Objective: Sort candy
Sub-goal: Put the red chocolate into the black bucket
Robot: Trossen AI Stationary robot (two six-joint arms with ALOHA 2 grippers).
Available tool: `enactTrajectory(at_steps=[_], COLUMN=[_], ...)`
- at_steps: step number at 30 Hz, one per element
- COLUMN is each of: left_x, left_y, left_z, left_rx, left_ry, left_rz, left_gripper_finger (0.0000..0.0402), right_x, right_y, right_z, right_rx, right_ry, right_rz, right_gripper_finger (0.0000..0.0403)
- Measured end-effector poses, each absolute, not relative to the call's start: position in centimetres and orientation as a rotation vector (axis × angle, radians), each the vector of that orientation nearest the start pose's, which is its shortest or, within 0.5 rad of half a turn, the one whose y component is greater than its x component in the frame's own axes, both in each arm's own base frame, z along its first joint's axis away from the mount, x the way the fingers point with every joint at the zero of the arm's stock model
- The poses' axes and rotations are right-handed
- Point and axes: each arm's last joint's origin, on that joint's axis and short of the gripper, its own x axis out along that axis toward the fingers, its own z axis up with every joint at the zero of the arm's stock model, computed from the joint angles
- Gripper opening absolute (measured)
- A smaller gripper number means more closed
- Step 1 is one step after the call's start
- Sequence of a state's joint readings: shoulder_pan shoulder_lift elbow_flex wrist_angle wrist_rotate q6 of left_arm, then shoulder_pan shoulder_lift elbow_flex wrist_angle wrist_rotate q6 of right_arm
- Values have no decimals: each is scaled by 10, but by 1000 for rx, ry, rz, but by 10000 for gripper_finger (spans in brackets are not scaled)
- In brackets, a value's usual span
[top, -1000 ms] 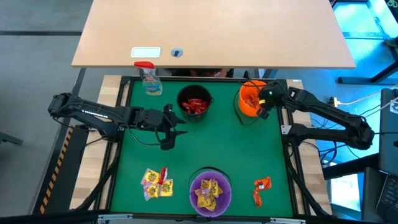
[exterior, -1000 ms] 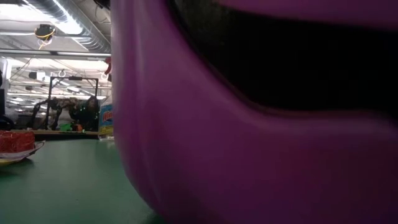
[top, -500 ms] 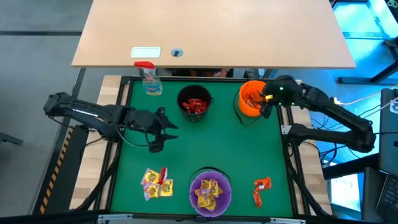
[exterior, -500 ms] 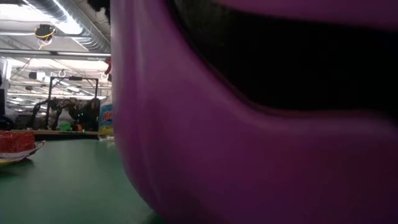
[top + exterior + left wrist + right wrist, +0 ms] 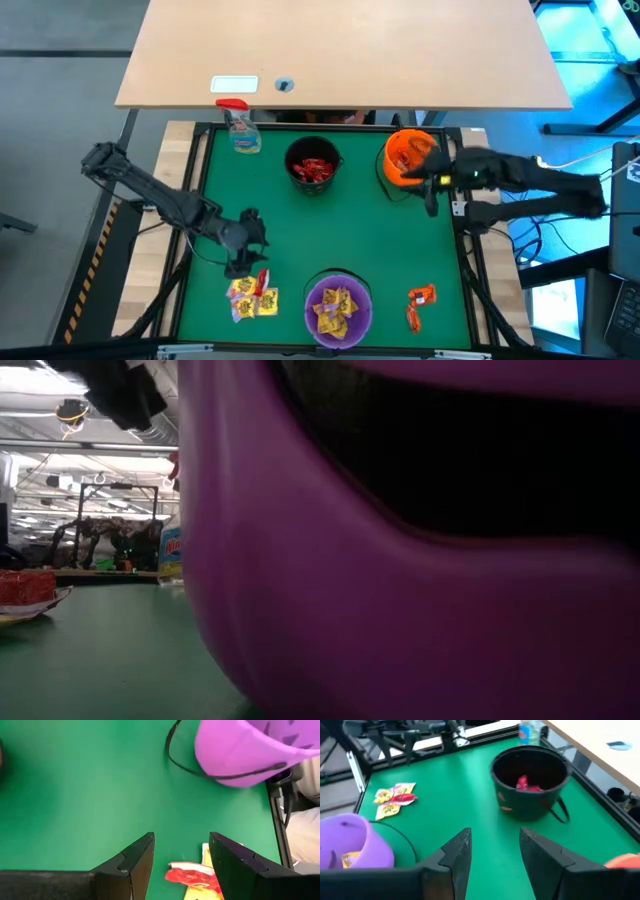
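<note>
Left gripper: the left gripper [image 5: 243, 262] hangs over the green mat [image 5: 370, 235], just above a small pile of loose candy. In the left wrist view its two dark fingers [image 5: 135, 865] stand apart with nothing between them, spread ready to take a packet.

Candy under it: a red packet [image 5: 192, 875] lies on top of yellow packets [image 5: 207, 892], directly ahead of the open fingers. From above, the same pile [image 5: 252, 293] sits near the front edge of the mat, just beside the purple bowl (which already holds yellow packets).

Likely step: the open fingers and the aim suggest the red packet is the next pick; lying flat on other wrappers, it may slide or bring a yellow one up with it.

Right gripper: the right gripper [image 5: 431, 200] is beside the orange bowl [image 5: 405, 160] at the back right. Its fingers [image 5: 455, 857] are parted and empty.

Bowls: a black bowl [image 5: 313, 165] at the back centre holds red packets, the orange bowl holds orange ones, and the purple bowl [image 5: 338, 305] at the front holds yellow. One colour per bowl seems to be the sorting rule.

Still loose: two orange packets [image 5: 420, 303] lie at the front right, well apart from the orange bowl.

Off to the side: a spray bottle [image 5: 240, 128] stands at the back left corner.
</note>
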State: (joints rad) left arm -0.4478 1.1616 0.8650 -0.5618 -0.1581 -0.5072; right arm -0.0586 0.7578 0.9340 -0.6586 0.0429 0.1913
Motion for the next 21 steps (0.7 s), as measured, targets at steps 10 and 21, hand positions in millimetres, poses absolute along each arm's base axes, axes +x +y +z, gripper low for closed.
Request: enactTrajectory(at_steps=[10, 21], left_x=[214, 223], left_y=[-127, -143], left_z=[233, 205], left_rx=[-228, -296], left_ry=[944, 1055], left_rz=[-21, 19], left_gripper_finger=[179, 179], right_x=[177, 191], right_y=[53, 115], right_z=[318, 282], right_rx=[183, 210], right_ry=[597, 762], right_rz=[-115, -66], right_gripper_finger=[161, 161])
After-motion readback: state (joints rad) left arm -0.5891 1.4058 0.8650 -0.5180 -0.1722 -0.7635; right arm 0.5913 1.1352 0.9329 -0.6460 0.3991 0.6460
